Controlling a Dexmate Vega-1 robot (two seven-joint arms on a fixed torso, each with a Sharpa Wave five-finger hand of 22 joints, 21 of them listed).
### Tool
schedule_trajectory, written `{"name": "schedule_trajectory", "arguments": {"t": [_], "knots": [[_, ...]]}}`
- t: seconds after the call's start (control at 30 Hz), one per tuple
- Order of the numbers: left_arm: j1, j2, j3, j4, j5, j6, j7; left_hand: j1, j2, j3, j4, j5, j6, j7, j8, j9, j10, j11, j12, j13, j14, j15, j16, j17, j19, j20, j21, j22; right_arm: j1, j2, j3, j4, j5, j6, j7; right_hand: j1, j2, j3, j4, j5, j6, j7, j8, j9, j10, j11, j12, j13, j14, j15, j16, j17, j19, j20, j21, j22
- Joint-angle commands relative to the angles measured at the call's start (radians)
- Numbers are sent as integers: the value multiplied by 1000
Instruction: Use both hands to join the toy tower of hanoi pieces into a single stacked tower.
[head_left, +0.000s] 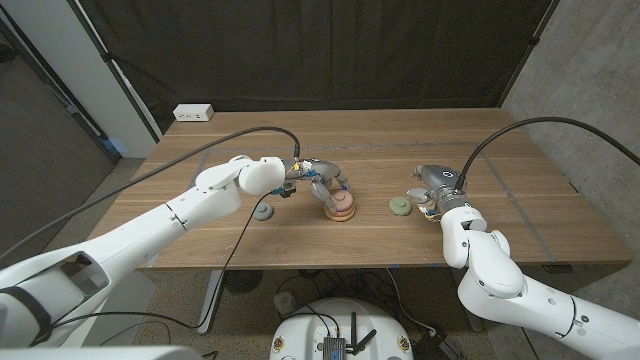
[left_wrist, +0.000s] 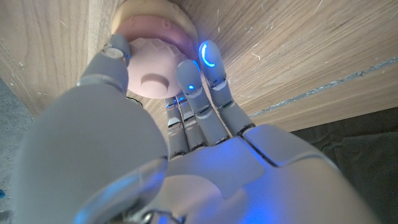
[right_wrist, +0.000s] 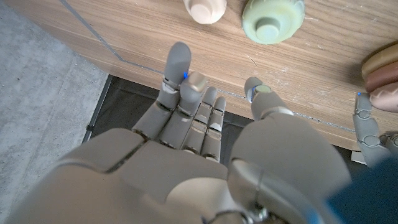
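No readable writing anywhere, just a white power strip (head_left: 193, 113) at the far edge of the scratched wooden table (head_left: 520, 200), black curtain behind. The left hand (head_left: 322, 180) pinches the pale pink ridged disc (left_wrist: 155, 65) atop the short stacked tower (head_left: 339, 205). Right of that tower lies a sage-green pegged disc (head_left: 400, 206), then a small beige cap (right_wrist: 204, 9); the right hand (head_left: 432, 192) beside them is spread, holding nothing; a grey-green disc (head_left: 262, 211) sits left of the tower.
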Motion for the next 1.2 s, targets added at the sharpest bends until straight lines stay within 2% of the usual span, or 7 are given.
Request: {"name": "schedule_trajectory", "arguments": {"t": [0.03, 0.37, 0.6, 0.67, 0.7, 0.8, 1.2], "knots": [[1, -4, 8, 7, 2, 9, 2, 34, 37, 5, 5, 5, 10, 0, 7, 8, 94, -87, 4, 19, 10, -21, 0, 2, 4, -126, -1, 2, 3, -3, 0, 2, 22, -2, -20, -2, 8, 9, 2, 4, 7, -4, -3, -1, 5, 1, -3, 6, -4, -47, 2, 1, 1, -93, -3, -1], [-5, -1, 8, 3, 13, 15, 1, 35, 36, 5, 5, 5, 5, -1, 5, 9, 88, -85, 1, 18, 16, -21, 6, 11, 3, -126, -2, -1, 6, -9, -1, 2, 38, 0, -36, -2, 9, 10, 2, 5, 8, -4, -4, -1, 7, 1, -3, 6, -5, -47, 2, 0, 1, -93, -4, -1], [-12, 2, 9, -3, 22, 14, -6, 19, 22, -5, 9, 5, -25, 1, -6, 8, 49, -85, -10, 20, -11, -21, -18, -9, -10, -124, -8, -6, 13, -13, -3, -1, 47, -2, -41, -2, 9, 10, 2, 5, 8, -4, -5, -2, 7, 1, -3, 6, -5, -47, 2, 1, 2, -93, -3, 0], [-15, 3, 9, -3, 21, 12, -12, 14, 19, -9, 10, 4, -43, 6, -12, 7, 31, -79, -15, 19, -20, -21, -27, -19, -16, -124, -11, -8, 15, -14, -5, -1, 49, -3, -41, -3, 9, 10, 2, 6, 8, -3, -5, -2, 6, 1, -3, 6, -8, -47, 0, -2, 1, -93, -3, -1], [-16, 4, 9, -3, 22, 10, -13, 7, 16, -13, 12, 4, -50, 10, -13, 7, 12, -65, -19, 18, -27, -21, -34, -27, -25, -123, -14, -10, 17, -13, -7, -1, 49, -6, -41, -3, 8, 10, 2, 6, 7, -3, -6, -2, 5, 0, -4, 7, -7, -47, 1, 0, 2, -93, -3, 0], [-21, 6, 9, -2, 22, 7, -21, -9, 9, -25, 16, 3, -88, 18, -21, 4, -31, -65, -24, 14, -56, -21, -63, -65, -57, -121, -23, -15, 19, -15, -9, -1, 53, -5, -43, -3, 8, 10, 2, 6, 8, -2, -6, -2, 6, 1, -4, 6, -6, -47, 1, 0, 2, -92, -3, 0], [-48, 7, 22, -6, 29, -9, -81, -58, -9, -55, 26, -1, -191, 40, -32, -3, -143, -20, -29, 4, -82, -21, -69, -84, -86, -119, -32, -22, 21, -16, -18, -6, 62, -18, -58, -6, 7, 10, 2, 6, 9, -3, -7, -2, 7, 2, -4, 7, -4, -47, 4, 2, 2, -92, -2, 0]]}}
